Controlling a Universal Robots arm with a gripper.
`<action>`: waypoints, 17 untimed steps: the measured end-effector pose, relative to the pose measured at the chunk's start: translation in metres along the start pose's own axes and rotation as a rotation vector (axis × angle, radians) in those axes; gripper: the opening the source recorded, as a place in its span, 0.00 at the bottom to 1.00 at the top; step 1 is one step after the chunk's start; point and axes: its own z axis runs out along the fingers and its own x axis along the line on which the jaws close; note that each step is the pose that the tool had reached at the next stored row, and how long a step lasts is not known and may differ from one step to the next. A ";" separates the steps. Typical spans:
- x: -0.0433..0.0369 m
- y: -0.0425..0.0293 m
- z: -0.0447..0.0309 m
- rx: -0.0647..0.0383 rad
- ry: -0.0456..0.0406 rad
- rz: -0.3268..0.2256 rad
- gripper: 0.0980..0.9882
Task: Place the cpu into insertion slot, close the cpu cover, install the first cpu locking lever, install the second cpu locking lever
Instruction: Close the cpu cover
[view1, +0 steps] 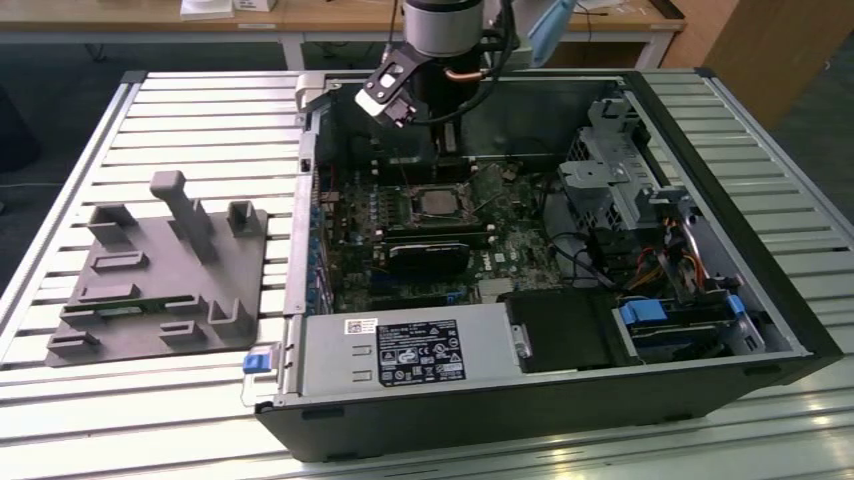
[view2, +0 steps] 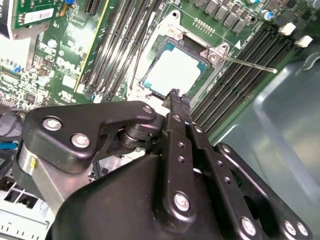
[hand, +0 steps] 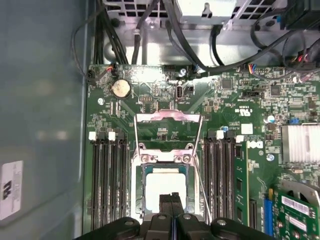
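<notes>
Inspector: Location of the cpu (hand: 164, 186)?

Recorder: Seated flat in the insertion slot (hand: 142, 170), pale face up and square to the rim on every side that shows. In the exterior view the slot sits amid the green motherboard (view1: 497, 262), inside the open computer case (view1: 787, 330) on the slatted desk (view1: 200, 100).

Inspector: Cpu cover (hand: 168, 116)?

Recorder: Swung open. Its thin frame stands beyond the slot, on the side away from the claw and towards the coin battery (hand: 120, 89). Green board shows through its window, and nothing lies over the chip.

Inspector: Levers?

Recorder: In the second wrist view one thin locking lever (view2: 250, 64) juts free from a corner of the slot, out across the memory slots (view2: 250, 82). I judge it unlatched.

Inspector: Claw (hand: 171, 199)?

Recorder: Its fingers are pressed together with nothing between them. In both wrist views the tips hang over the edge of the cpu nearest the arm. I cannot tell whether they touch it.

Inspector: Governing relation?

Recorder: Claw, cpu and cover hinge fall on one line, parallel to the long axis of the memory slots. The cover lies straight ahead of the tips, past the chip. Placement appears done. The cover is not closed and no lever is locked.
</notes>
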 end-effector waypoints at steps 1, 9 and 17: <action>-0.0003 0.0001 -0.0005 0.000 0.0009 0.000 0.01; -0.0119 0.0019 -0.0002 0.015 0.0198 0.002 0.01; -0.0118 0.0122 -0.0043 0.070 0.0279 0.002 0.01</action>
